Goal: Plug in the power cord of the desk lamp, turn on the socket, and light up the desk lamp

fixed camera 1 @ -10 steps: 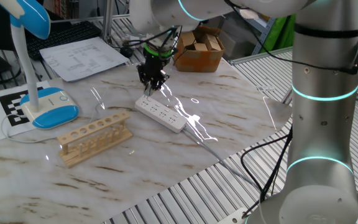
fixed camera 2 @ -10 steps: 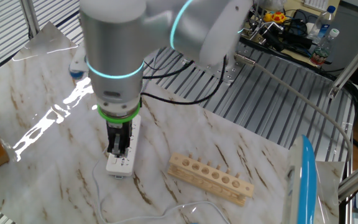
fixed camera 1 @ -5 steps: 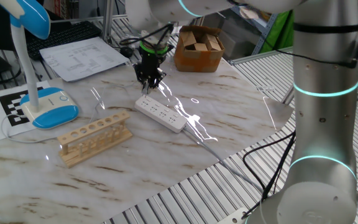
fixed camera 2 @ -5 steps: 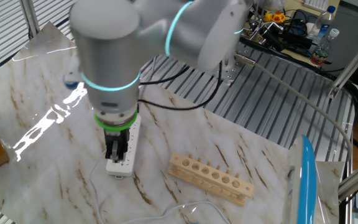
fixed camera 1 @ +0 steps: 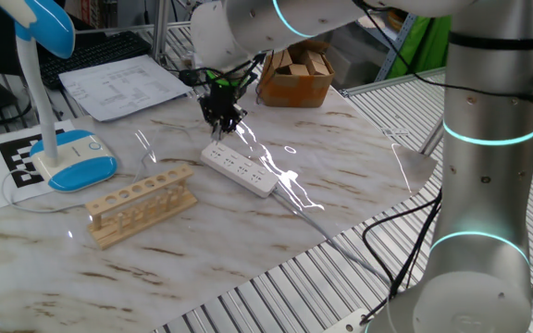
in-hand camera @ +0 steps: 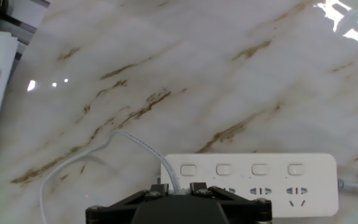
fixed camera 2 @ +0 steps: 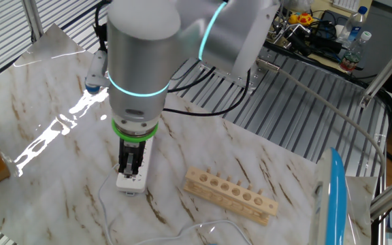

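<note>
Nearest stands the wooden rack [fixed camera 1: 142,203], which has no part in the job. Just beyond it the socket [fixed camera 1: 239,169] lies flat on the marble, running from near right to far left. Its own thicker cable leaves at the near right end.

The gripper [fixed camera 1: 222,118] points straight down over the socket's far left end, at the last outlet. Its jaws stand narrow. In the hand view the cord [in-hand camera: 79,163] curves in across the table from the left and runs up into the gap between the fingers. The plug is clamped in the jaws, but I cannot tell whether its pins are seated.

To the left, level with the socket and well apart from it, the lamp [fixed camera 1: 74,157] stands upright on its oval base. Its head is unlit. Farther back lie papers [fixed camera 1: 123,85] and a cardboard box [fixed camera 1: 294,76].

The step in hand looks like the first one, plugging in. Switching on the socket and lighting the lamp are not yet done.

The next move calls for a straight push down with the pins lined up on the end outlet's slots, then a clean release. After that the hand should go to the row of buttons [in-hand camera: 224,169] beside the outlets. A tilted push could jam the plug or skid the socket.
</note>
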Controlling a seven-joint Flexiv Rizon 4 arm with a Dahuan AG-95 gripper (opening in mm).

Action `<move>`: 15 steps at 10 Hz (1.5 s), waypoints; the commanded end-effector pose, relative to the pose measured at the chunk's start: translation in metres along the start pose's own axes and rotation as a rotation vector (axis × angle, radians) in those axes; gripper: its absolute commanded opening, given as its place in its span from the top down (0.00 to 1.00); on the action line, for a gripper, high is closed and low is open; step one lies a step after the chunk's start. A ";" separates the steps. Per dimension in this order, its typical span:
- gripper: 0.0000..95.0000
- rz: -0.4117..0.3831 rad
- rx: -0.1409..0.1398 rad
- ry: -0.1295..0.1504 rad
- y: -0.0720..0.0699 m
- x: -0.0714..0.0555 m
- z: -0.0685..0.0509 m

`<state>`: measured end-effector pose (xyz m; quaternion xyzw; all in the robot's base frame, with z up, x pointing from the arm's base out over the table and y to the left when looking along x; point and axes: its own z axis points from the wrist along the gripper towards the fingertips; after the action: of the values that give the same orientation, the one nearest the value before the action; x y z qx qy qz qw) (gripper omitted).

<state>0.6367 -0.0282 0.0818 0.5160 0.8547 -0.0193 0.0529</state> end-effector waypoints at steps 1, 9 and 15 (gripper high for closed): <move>1.00 0.000 -0.009 -0.043 -0.003 0.000 -0.001; 1.00 0.019 -0.048 -0.088 -0.009 0.001 0.021; 1.00 0.027 -0.058 -0.092 -0.010 0.002 0.029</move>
<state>0.6291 -0.0343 0.0517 0.5248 0.8442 -0.0177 0.1073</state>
